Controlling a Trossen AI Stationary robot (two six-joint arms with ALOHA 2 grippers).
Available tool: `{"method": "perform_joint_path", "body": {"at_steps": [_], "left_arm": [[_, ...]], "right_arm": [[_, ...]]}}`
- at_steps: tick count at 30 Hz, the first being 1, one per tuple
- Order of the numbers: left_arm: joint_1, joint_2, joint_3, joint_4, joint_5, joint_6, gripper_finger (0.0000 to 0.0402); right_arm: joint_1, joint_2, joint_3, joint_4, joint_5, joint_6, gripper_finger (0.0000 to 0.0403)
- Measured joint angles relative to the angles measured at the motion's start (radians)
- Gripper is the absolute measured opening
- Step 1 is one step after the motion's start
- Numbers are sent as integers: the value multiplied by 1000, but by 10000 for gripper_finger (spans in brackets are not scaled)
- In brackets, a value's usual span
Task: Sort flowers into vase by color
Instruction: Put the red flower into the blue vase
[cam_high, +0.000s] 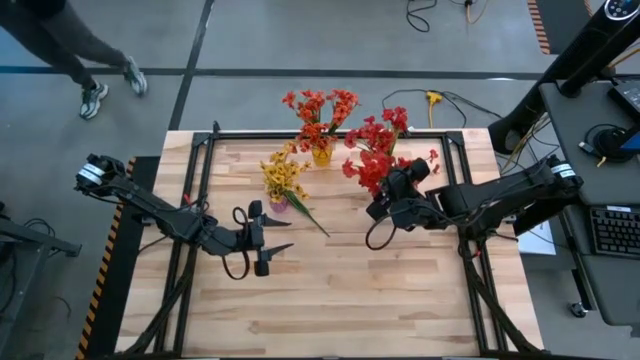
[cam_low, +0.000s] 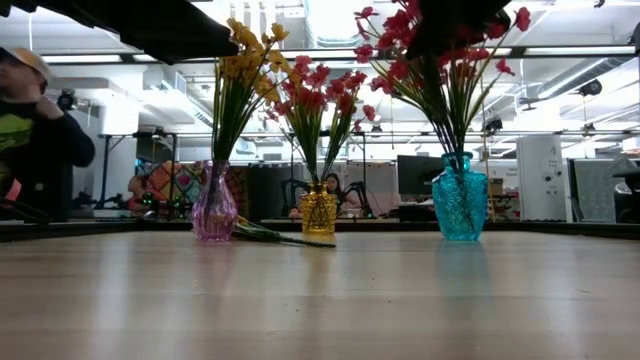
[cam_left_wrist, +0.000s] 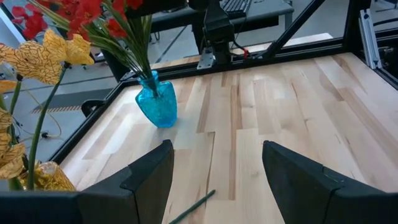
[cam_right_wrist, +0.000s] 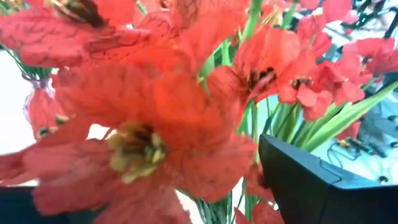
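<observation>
On the wooden slat table (cam_high: 330, 300), going L to R, we had the left gripper (cam_high: 262, 238) well above the boards w/ jaws wide and nothing in them, just beside the translucent purple glass vase (cam_low: 214, 210) holding the yellow artificial flowers (cam_low: 243, 55). One loose green stem (cam_low: 285, 238) lay flat on the wood at that vase's foot, tip below the left fingers. Next came the amber-gold glass vase (cam_low: 319, 213) w/ orange-red sprays (cam_low: 312, 95), then the turquoise glass vase (cam_low: 460, 208) w/ red sprays (cam_low: 405, 45). The right gripper (cam_high: 392, 195) sat up in the red blossoms over that vase; we couldn't tell its jaw state from the views, nor whether it held a stem. We judged the sprays light, springy and top-heavy, petals soft, stems thin and prob. slippery, so we'd pinch approx. mid-stem, below the blooms, and go gently near the vases, which looked tippable.
</observation>
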Motion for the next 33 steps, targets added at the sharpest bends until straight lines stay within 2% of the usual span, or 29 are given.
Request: {"method": "perform_joint_path", "body": {"at_steps": [9,19,33], "left_arm": [[0,0,0,-4,0,-8,227],[0,0,0,-7,0,-15,227],[0,0,0,-8,0,-20,227]], "right_arm": [[0,0,22,-32,-86,55,273],[0,2,86,-283,-96,243,274],[0,3,146,-305,-208,254,266]]}}
